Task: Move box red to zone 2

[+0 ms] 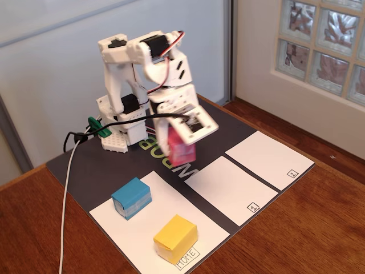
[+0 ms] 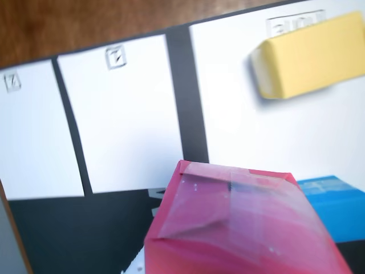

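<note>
Above the dark mat, the white two-finger gripper [image 1: 181, 142] clamps the pinkish-red paper-wrapped box [image 1: 181, 146], lifted clear, well apart from the white rectangular panel marked "2" [image 1: 268, 158].

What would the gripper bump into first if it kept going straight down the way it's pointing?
Probably the dark mat, near the HOME panel. The gripper points down holding the red box, so the box would likely touch first. Depth is uncertain.
</note>
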`<state>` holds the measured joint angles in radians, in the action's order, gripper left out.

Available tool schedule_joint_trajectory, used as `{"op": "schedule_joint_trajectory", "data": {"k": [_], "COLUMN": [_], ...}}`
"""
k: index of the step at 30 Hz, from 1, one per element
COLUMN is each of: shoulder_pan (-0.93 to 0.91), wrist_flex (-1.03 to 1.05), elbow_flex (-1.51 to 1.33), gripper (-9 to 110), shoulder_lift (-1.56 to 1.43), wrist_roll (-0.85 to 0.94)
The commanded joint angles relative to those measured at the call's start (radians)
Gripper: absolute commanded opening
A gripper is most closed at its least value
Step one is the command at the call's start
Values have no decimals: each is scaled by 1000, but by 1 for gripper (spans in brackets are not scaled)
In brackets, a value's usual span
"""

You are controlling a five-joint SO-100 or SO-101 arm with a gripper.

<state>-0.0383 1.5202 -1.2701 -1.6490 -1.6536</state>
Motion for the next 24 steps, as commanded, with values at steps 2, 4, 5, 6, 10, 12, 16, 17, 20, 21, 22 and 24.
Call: {"op": "schedule_joint_trajectory", "data": {"k": [2,4,5,6,10,12,16,17,20,21,22,24], "shoulder_pan": [72,106,121,137,181,198,227,235,253,258,261,267], "wrist_flex": [5,-3,-6,-11,-40,-58,-126,-143,-212,-232,-239,-252], "elbow_flex": [63,64,66,66,57,55,17,-8,-117,-146,-161,-173], "gripper": [-1,-1,-1,-1,-1,-1,-1,-1,-1,-1,-1,-1], "shoulder_lift": [5,35,52,69,127,153,167,158,107,97,95,103], "wrist_roll": [57,72,81,91,112,117,110,106,91,84,77,67]}}
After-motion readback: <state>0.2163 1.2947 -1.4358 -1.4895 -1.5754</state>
